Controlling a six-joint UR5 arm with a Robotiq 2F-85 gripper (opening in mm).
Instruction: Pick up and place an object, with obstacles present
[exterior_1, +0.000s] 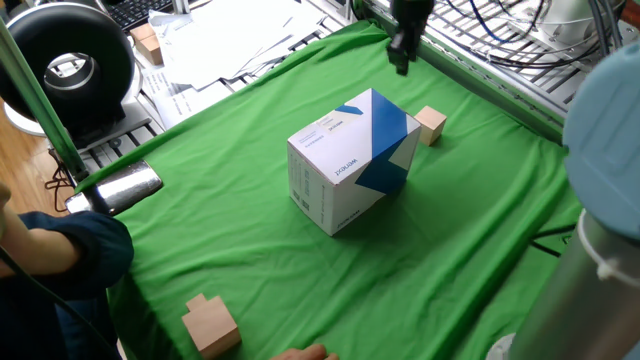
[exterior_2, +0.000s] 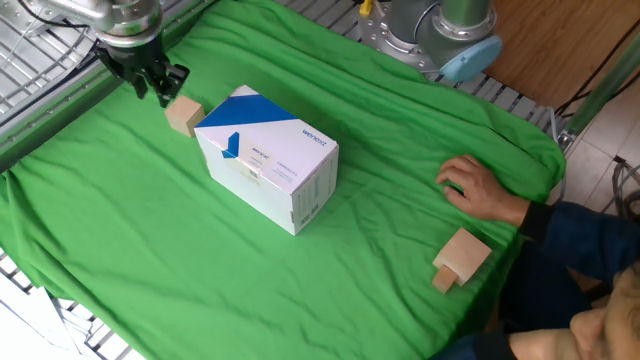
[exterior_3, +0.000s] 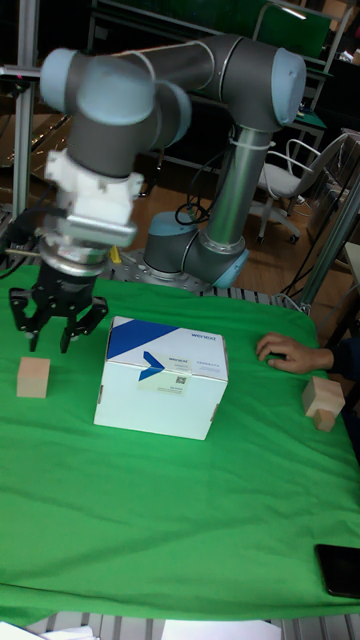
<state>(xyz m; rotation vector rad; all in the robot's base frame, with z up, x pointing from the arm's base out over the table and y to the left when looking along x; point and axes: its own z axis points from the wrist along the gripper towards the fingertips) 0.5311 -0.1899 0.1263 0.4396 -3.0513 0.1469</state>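
Note:
The object, a small light-tan wooden cube, sits on the green cloth close beside the obstacle, a large white cardboard box with blue patches. My gripper hangs high above the cloth, almost over the cube, near the cloth's edge. Its fingers are spread open and hold nothing. It touches neither cube nor box.
A larger tan wooden block lies near the cloth's edge by a person's hand. A metal frame rail borders the cloth beside the gripper. A dark phone lies at the front corner.

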